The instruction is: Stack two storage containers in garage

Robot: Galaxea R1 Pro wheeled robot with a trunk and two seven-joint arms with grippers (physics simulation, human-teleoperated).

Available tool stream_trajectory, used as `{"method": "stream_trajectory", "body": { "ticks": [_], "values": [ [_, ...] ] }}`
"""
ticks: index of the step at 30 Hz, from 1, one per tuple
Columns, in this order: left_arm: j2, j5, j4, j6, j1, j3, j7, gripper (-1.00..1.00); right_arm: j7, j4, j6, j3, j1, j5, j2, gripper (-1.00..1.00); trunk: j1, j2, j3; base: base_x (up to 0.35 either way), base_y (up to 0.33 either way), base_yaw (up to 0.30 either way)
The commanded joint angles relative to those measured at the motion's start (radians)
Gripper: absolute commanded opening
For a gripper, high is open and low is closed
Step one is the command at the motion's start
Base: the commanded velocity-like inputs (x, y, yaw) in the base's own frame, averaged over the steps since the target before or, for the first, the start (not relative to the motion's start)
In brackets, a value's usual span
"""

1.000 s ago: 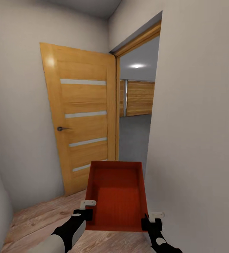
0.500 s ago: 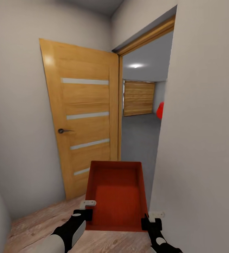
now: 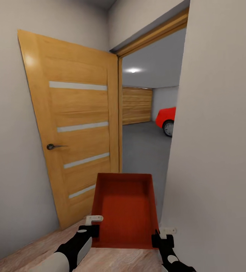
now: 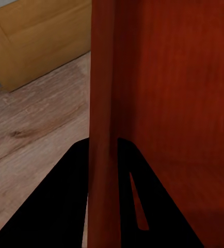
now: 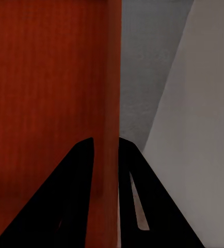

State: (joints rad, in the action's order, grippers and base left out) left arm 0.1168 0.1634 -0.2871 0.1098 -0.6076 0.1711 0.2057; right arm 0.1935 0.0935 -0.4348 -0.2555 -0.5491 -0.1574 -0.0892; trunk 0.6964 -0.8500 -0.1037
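The view has swung since a moment ago: the open door (image 3: pixel 71 128) now sits further to the left and looks larger, and more of the room beyond the doorway shows, so that the red car (image 3: pixel 167 119), a mere sliver at the frame's edge half a second ago, now shows its front and a wheel. The bin and both arms sit in the same place in the head view as before, so it is the camera that has shifted, not the load.

The orange-red bin (image 3: pixel 123 209) is carried low in front of the robot, open side up, its far end pointing at the doorway. It hangs over the light wood plank floor (image 3: pixel 32 251), close to the white wall (image 3: pixel 217 151) on the right. The left gripper (image 3: pixel 93 226) pinches the bin's near left wall, and the left wrist view shows that thin wall (image 4: pixel 102 129) standing between its two dark fingers (image 4: pixel 55 206). The right gripper (image 3: pixel 161 236) grips the near right wall the same way, the wall (image 5: pixel 109 103) running up between its fingers (image 5: pixel 65 196).

Through the doorway lie a dark grey concrete floor (image 3: pixel 141 151), a wooden plank garage door (image 3: pixel 136 105) at the back and a ceiling light (image 3: pixel 132 70). The door carries a dark handle (image 3: pixel 53 146) and pale horizontal strips.
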Motion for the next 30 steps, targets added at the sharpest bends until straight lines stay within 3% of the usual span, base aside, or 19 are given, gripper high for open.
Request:
{"method": "stream_trajectory", "body": {
  "ticks": [1,7,18,30],
  "values": [
    [-0.002,0.001,0.000,0.007,0.000,0.003,0.014,-1.00,-0.003,0.002,-0.052,0.001,-0.002,0.002,0.000,-1.00,0.001,-0.001,-0.002,0.298,0.185,-0.031],
    [-0.002,0.001,0.000,0.007,0.000,0.004,0.014,-1.00,-0.003,0.001,-0.052,0.001,-0.001,0.005,0.000,-1.00,0.001,-0.001,-0.002,0.298,0.184,-0.031],
    [-0.002,0.001,0.000,0.007,0.000,0.003,0.014,-1.00,-0.003,0.001,-0.052,0.001,-0.002,-0.004,0.000,-1.00,0.001,-0.001,-0.002,0.298,0.184,-0.222],
    [-0.002,0.001,0.000,0.007,0.000,0.002,0.014,-1.00,-0.002,0.002,-0.052,0.001,-0.002,-0.005,-0.001,-1.00,0.001,-0.001,-0.002,0.298,0.190,-0.127]
  ]
}}
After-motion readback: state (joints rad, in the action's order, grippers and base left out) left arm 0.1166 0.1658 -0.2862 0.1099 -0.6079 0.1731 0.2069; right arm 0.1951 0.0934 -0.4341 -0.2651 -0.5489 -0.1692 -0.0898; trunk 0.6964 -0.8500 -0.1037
